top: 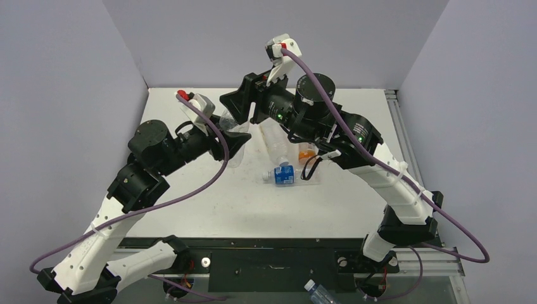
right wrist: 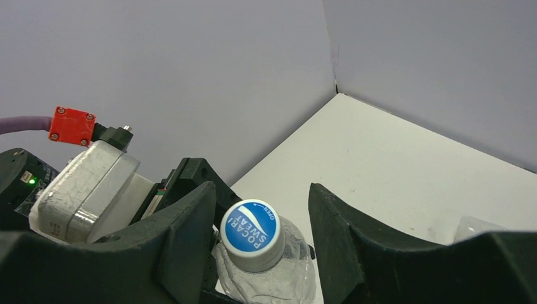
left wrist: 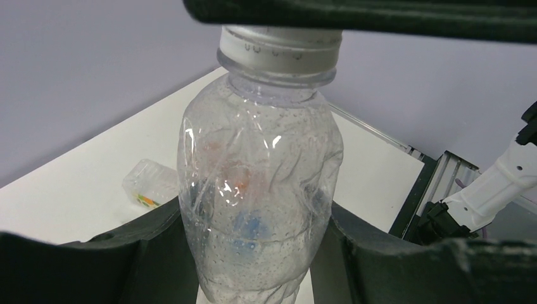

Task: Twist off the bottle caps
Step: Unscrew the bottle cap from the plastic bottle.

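Jaws of the left gripper (left wrist: 259,256) clamp the thin, crushable clear bottle (left wrist: 259,158) midbody, right gripper (right wrist: 259,212) jaws loosely straddle its blue-topped cap (right wrist: 251,233): probably light, stiff, best pinched on the ridged side.

A blue-labelled bottle (top: 284,175) lies on the white table (top: 253,209) near an orange bottle (top: 307,152).

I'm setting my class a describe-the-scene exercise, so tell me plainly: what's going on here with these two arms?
Both arms are working on one clear bottle. The left gripper is clamped on the bottle's body and holds it. The right gripper sits at the top with a finger on either side of the blue-topped cap. A gap shows on one side, so it is not yet gripping. The cap is on. A blue-labelled bottle lies on the table.
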You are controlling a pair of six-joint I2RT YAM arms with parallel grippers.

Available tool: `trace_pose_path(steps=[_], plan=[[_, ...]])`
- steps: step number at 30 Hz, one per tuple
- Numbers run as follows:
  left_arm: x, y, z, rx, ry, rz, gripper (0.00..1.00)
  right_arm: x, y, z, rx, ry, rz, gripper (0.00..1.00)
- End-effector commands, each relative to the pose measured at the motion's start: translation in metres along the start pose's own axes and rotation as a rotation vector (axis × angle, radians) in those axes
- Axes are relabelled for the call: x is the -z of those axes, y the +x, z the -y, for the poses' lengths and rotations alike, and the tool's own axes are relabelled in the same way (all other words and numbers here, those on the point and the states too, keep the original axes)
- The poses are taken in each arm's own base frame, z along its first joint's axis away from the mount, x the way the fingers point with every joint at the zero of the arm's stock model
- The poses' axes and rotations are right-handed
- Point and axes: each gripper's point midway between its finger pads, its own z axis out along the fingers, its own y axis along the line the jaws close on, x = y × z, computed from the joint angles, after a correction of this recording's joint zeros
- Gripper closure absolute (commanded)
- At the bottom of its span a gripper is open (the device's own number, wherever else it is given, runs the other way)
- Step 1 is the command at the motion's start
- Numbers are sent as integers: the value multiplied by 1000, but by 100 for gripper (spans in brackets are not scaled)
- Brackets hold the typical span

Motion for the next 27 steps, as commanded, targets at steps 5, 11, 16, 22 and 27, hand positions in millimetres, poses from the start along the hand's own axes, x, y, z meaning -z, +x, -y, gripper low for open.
trace_pose_path(steps=[5, 11, 16, 22, 27], plan=[[9, -36, 13, 13, 38, 91, 100, -7, -4, 4, -15, 7, 22, 65], [11, -41, 21, 21, 72, 100, 100, -6, -6, -3, -9, -61, 7, 100], [17, -48, 49, 80, 220, 104, 100, 17, -14, -27, 11, -311, -4, 100], [42, -67, 106, 150, 545, 91, 100, 72, -20, -75, 109, -689, 2, 100], [54, -80, 127, 189, 683, 66, 100, 114, -32, -104, 139, -922, 38, 100]])
